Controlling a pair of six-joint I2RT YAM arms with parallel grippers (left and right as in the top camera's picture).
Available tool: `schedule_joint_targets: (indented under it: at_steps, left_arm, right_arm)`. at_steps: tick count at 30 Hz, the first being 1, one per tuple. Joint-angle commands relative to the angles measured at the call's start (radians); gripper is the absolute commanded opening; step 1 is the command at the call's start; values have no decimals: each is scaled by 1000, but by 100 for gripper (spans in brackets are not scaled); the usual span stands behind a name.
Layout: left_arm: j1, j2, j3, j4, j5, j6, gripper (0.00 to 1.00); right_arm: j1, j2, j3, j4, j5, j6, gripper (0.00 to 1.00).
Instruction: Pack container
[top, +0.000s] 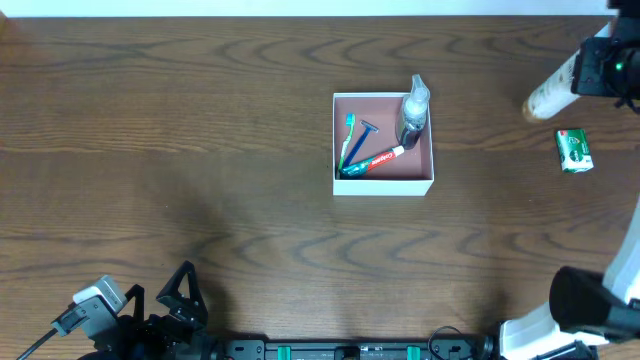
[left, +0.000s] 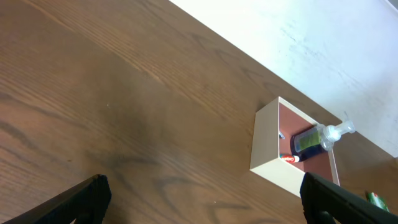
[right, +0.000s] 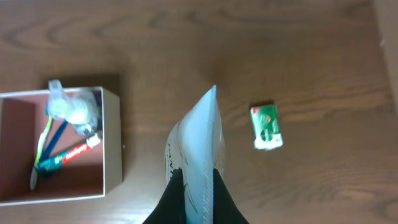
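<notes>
Scanning from the near left: left pincer (top: 185, 288) spread apart, gripping nothing. At the middle of the brown wood surface (top: 150, 130), the container (top: 383, 186): square, shallow, thin white walls, dusty-pink floor, holding a toothbrush (top: 347, 140), blue razor (top: 362, 137), toothpaste (top: 385, 158) and clear pump bottle (top: 413, 110). Far right, right pincer (right: 198, 186) clamped on a pale tube (right: 200, 137), small green box (top: 574, 150) lying near.

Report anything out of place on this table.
Nothing spilled or damaged. The green soap box lies loose on the table, outside the container; the spray bottle pokes its head over the far rim.
</notes>
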Motion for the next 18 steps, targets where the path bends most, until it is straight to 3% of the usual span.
schedule_joint_targets:
  at_steps: [1,18]
  left_arm:
    - [3,-3,0,1,-1,-5,98]
    - [3,-3,0,1,-1,-5,98]
  right_arm:
    - [-9,17,7,-11,-28,16,1]
    - [-8,294,7,128,-71,16,1]
